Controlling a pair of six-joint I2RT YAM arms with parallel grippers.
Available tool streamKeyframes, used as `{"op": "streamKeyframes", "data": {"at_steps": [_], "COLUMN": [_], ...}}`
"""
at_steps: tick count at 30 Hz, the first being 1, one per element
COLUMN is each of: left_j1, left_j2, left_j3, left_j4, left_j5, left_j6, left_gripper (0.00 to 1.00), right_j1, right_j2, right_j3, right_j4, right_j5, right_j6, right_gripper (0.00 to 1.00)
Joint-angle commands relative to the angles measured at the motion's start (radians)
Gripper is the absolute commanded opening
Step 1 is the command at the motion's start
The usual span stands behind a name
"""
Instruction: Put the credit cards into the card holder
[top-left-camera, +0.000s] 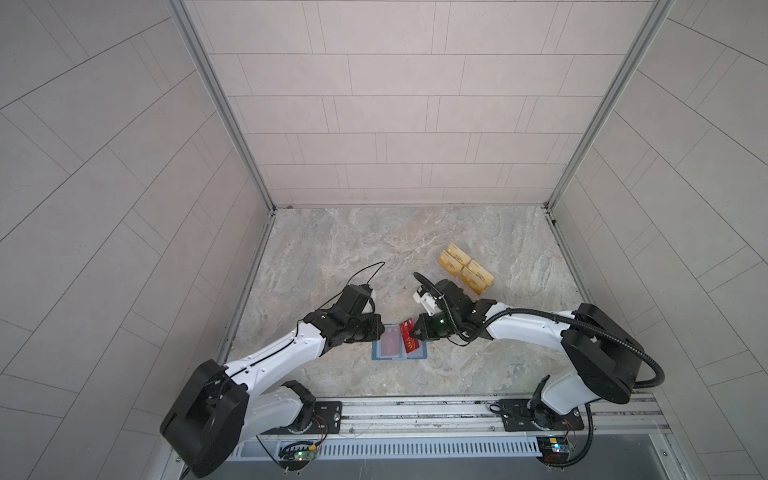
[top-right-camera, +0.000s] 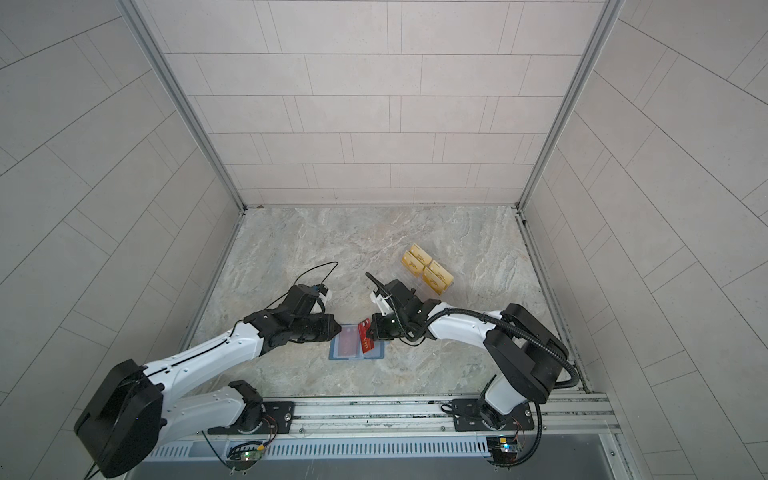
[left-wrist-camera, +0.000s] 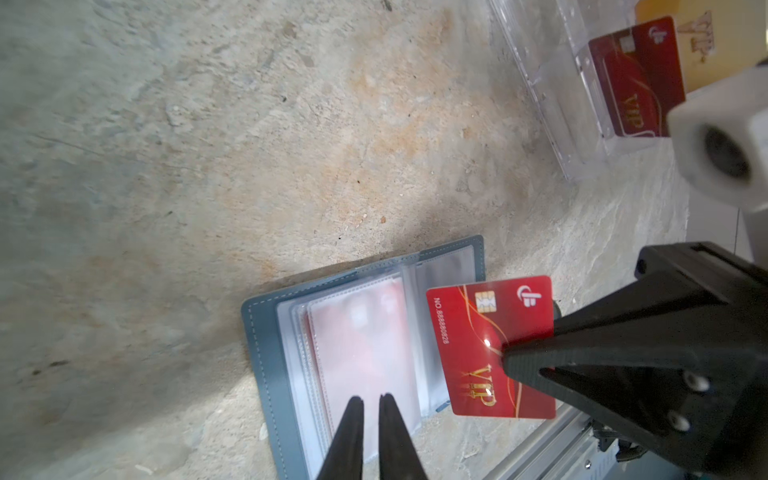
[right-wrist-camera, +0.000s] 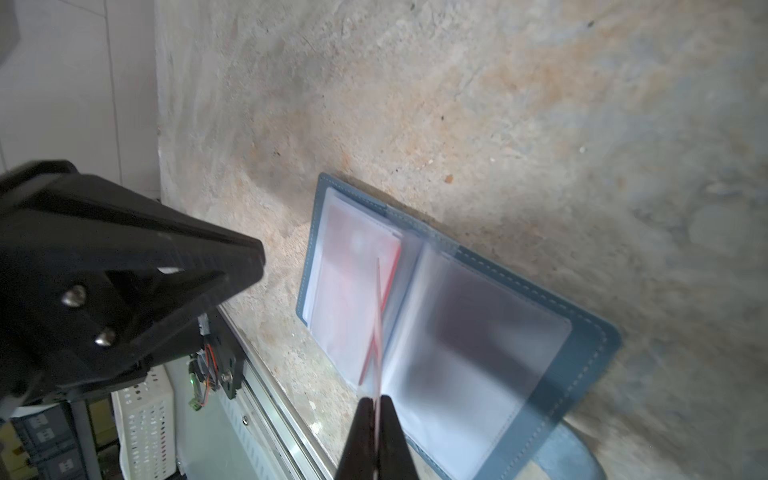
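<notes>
The card holder lies open near the front of the bench, between the two claws. Its blue cover is flat and its clear sleeves lie flat inside it. A sleeved card, red, shows dimly through the plastic on the page nearer the left arm.

The right claw is clamped on the held card, also red with gold VIP lettering. It holds the card tilted over the fold and the page nearer the right arm; from the right wrist view the card is only a thin edge above the sleeves.

The left claw hangs over the filled page, its fingers drawn almost together with a narrow slit between them. Whether they pinch a sleeve cannot be told.

Beyond the right arm stands a clear rack with gold cards and a spare red card in a low slot, well apart from the holder.

The claws face each other closely across the holder, so there is little room between them. The front rail runs near the holder's front edge. Bare bench stretches back to the tiled walls.
</notes>
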Motion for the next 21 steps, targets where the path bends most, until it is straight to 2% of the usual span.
{"op": "streamKeyframes", "data": {"at_steps": [1,9,21], "left_j1": [-0.012,-0.015,-0.020], "left_j2": [0.012,0.073,0.124], "left_j3": [-0.020,-0.055,-0.077], "left_j4": [0.034,0.117,0.169], "left_j5": [-0.001,0.013,0.056], "left_j6": [-0.003,-0.009,-0.014], "left_gripper": [0.11,0.03,0.02], "right_j1": [0.008,0.007,0.007], "right_j2": [-0.008,0.023,0.023], "right_j3": [-0.029,-0.085,-0.167], "right_j4": [0.195,0.295,0.374], "right_j5": [0.020,0.039,0.063], "right_j6": [0.103,0.161,0.201], "right_gripper": [0.00,0.00,0.00]}}
